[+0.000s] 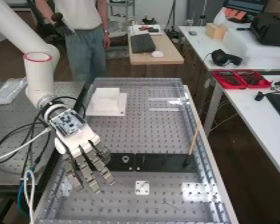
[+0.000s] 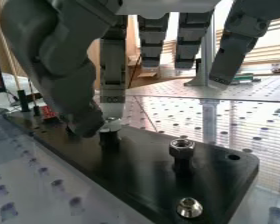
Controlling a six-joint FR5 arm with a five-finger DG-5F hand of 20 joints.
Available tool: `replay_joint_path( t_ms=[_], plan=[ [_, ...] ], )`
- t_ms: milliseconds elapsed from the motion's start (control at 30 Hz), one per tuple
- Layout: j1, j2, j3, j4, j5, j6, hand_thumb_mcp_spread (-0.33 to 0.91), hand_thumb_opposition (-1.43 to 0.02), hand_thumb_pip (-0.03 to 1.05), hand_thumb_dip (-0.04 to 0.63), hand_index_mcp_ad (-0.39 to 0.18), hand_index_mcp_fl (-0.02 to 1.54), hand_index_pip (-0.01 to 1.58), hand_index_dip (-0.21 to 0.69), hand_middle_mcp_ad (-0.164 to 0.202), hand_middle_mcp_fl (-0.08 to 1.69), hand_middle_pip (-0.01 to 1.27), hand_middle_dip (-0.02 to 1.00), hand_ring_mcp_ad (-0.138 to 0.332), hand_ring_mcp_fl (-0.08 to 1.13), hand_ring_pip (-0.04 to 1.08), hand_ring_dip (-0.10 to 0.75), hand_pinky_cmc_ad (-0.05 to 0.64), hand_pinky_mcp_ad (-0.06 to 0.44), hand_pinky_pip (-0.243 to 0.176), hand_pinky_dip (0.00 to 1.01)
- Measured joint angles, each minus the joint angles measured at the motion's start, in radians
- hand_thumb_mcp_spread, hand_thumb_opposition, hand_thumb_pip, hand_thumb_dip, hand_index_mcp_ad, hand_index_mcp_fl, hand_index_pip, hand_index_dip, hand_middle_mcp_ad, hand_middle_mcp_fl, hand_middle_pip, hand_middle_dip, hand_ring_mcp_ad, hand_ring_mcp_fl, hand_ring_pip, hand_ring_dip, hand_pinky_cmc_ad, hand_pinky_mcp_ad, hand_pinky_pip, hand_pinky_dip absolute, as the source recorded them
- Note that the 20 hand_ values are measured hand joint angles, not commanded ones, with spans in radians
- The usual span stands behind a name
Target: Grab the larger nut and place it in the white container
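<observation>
Robot hand (image 1: 76, 136) looks relaxed, not gripping yet, so an off-centre thumb pinch could knock the nut (image 2: 112, 124) astray, missing the white container (image 1: 106, 100) around its one o'clock in the high view.

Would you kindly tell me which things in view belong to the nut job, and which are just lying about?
For the job:
- hand
- hex nut, possibly the larger one
- black plate bearing it
- white container

Apparently just lying about:
- red trays
- white mouse
- wooden block
</observation>
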Motion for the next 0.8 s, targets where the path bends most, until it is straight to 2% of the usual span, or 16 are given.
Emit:
replay_joint_path(
  t_ms=[367,800],
  plan=[
    [0.012,0.006,0.001,-0.014,0.015,0.017,0.33,-0.85,0.81,0.227,-0.138,0.02,1.57,0.080,0.051,0.01,0.13,0.21,0.131,0.00,0.23,0.106,0.349,0.316,-0.108,0.80],
    [0.021,0.005,-0.006,-0.019,0.031,0.034,0.33,-0.85,0.81,0.225,-0.138,0.02,1.57,0.080,0.049,0.01,0.13,0.21,0.131,0.00,0.23,0.106,0.349,0.316,-0.108,0.80]
  ],
)
